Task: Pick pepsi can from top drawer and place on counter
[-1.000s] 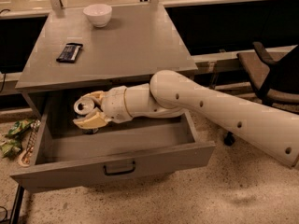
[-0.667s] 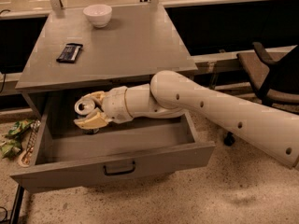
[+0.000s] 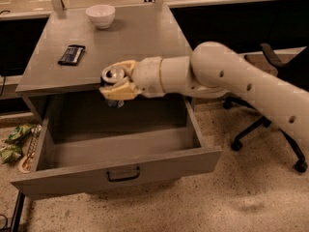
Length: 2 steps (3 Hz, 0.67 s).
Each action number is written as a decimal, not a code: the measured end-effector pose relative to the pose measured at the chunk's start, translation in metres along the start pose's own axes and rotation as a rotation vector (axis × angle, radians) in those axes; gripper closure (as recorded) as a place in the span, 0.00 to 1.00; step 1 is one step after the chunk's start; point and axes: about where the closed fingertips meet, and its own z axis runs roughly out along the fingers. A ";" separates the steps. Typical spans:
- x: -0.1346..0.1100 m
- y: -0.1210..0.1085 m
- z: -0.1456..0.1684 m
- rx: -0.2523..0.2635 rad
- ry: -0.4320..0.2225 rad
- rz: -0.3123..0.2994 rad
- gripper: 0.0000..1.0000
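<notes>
Since the earlier frame the arm (image 3: 217,76) has lifted: the end effector (image 3: 116,82) was down inside the drawer (image 3: 72,178) and is now up at the front edge of the surface (image 3: 140,37), with the can (image 3: 114,73) in it. The end effector is closed on the can, one yellow finger (image 3: 126,65) above and one below. The silver top shows between them and a bit of dark body pokes out underneath.

The can is off the drawer floor, above the open drawer's back half, about level with the surface edge and not over it yet. It looks tilted in the grasp, likely because the arm reached in from the side. The drawer is left fully open to keep the exit path free.

Judgement: lift is mostly done. What's left is a bit more height, a move back over the surface, then set-down. The bowl (image 3: 100,16) and black packet (image 3: 71,54) sit far back and left, so the near middle looks like the obvious drop zone. Main risk is clipping the surface lip.
</notes>
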 end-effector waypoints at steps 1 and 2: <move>-0.021 -0.044 -0.040 0.068 -0.006 0.007 1.00; -0.021 -0.044 -0.039 0.066 -0.006 0.007 1.00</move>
